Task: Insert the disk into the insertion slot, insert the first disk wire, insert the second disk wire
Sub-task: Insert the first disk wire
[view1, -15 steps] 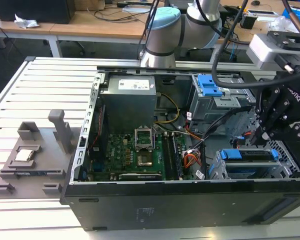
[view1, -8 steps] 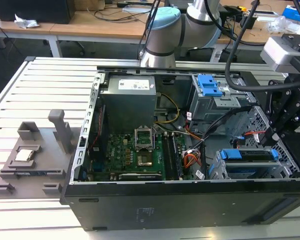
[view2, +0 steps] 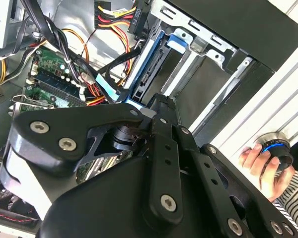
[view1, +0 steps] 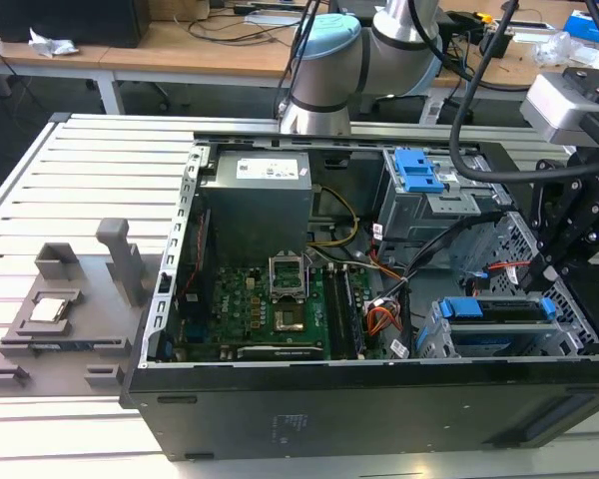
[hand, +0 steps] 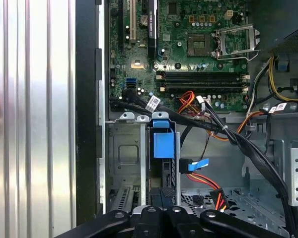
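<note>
The disk (view1: 499, 311), in its bright blue caddy, sits on edge inside the insertion slot (view1: 437, 344), a silver sheet-metal cage at the case's front corner on the exterior view's right. In the first wrist view the disk's blue caddy tab (hand: 162, 144) stands between the cage walls (hand: 126, 158). My gripper (view1: 554, 274) hangs just above the disk's end, and its black linkage (hand: 161, 218) lines up with the caddy. A blue flat cable (hand: 197, 164) and red-orange wires (hand: 208, 181) lie loose beside the disk. The second wrist view shows the caddy (view2: 154, 64) past the gripper (view2: 161, 106).
A larger grey cage with a blue latch (view1: 419, 170) stands further back. Black cable bundles (hand: 228, 134) cross above the motherboard (view1: 270, 314). A person's hand (view2: 260, 163) rests on a blue-ringed knob outside the case. A grey fixture (view1: 70, 309) lies on the slatted table.
</note>
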Controlling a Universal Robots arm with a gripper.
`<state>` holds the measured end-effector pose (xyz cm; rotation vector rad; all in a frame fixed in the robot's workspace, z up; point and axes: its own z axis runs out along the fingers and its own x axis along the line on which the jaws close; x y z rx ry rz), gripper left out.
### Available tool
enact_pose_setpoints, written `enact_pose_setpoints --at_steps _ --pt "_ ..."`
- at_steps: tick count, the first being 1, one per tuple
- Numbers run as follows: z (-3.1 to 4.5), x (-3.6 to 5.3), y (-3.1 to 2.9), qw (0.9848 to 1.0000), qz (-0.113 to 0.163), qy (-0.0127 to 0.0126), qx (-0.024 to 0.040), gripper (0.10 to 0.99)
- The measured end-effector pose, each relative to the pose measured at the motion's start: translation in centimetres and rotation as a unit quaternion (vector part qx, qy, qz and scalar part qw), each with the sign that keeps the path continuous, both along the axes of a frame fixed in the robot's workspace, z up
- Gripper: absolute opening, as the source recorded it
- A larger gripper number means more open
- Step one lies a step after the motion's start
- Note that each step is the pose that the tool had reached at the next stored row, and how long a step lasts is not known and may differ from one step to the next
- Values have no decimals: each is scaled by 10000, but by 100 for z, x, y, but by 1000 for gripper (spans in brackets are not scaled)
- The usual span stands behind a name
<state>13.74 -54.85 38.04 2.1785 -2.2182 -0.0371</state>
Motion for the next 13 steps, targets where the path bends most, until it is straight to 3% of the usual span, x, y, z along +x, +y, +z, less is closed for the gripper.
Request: enact_pose_setpoints --at_steps 4,5,6,8,9,10,11,13 --pt "0 2 0 10000 0 0 0 114" --pt "0 2 0 10000 0 0 0 169" --pt "0 2 0 10000 0 0 0 294" --pt "0 3 0 10000 0 0 0 294" --pt "0 3 0 10000 0 0 0 361" --pt "0 3 2 10000 0 0 0 361" --pt "0 7 20 10000 8 0 -1 361" --pt "1 38 150 10000 52 0 -5 361"
